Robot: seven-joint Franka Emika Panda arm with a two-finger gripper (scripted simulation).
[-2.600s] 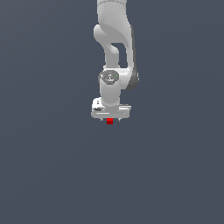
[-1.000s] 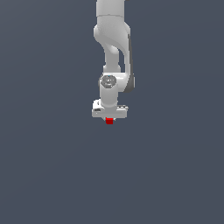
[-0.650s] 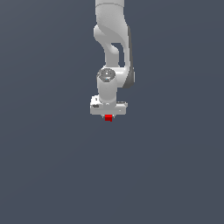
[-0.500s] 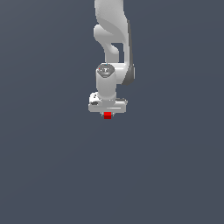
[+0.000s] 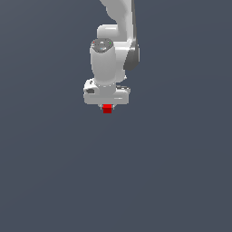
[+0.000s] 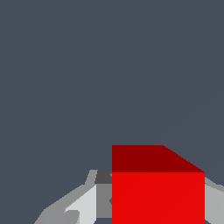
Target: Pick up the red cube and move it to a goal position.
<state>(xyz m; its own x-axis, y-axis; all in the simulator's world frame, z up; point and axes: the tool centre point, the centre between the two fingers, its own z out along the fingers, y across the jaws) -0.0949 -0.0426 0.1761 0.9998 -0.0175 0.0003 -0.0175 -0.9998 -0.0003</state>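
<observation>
A small red cube [image 5: 107, 108] sits directly under the white end effector [image 5: 107, 107], with only its lower part peeking out below the wide white hand body. In the wrist view the cube [image 6: 157, 197] fills the space between two grey fingers [image 6: 83, 205], one pressed against each side, so the end effector appears clamped on the cube, with no gap visible on either side. The cube's faces look square to the fingers, not twisted. The white arm [image 5: 113, 50] rises above it and leaves the picture at the top. Everything around is a flat, even, dark grey-blue tabletop [image 5: 181, 172]; none of its edges or corners can be seen in either view, so the cube's place cannot be given relative to them, and it is not possible to tell for certain whether the cube is off the surface, since no shadow or contact line shows. No goal marker is visible in either view. The step in hand seems to be carrying the held cube toward the goal. To do it well, the grip should be kept firm and steady, the wrist kept level so the cube does not pivot between the fingers, and the travel made smoothly, without jerks, loosening the grip only once the cube sits at the goal.
</observation>
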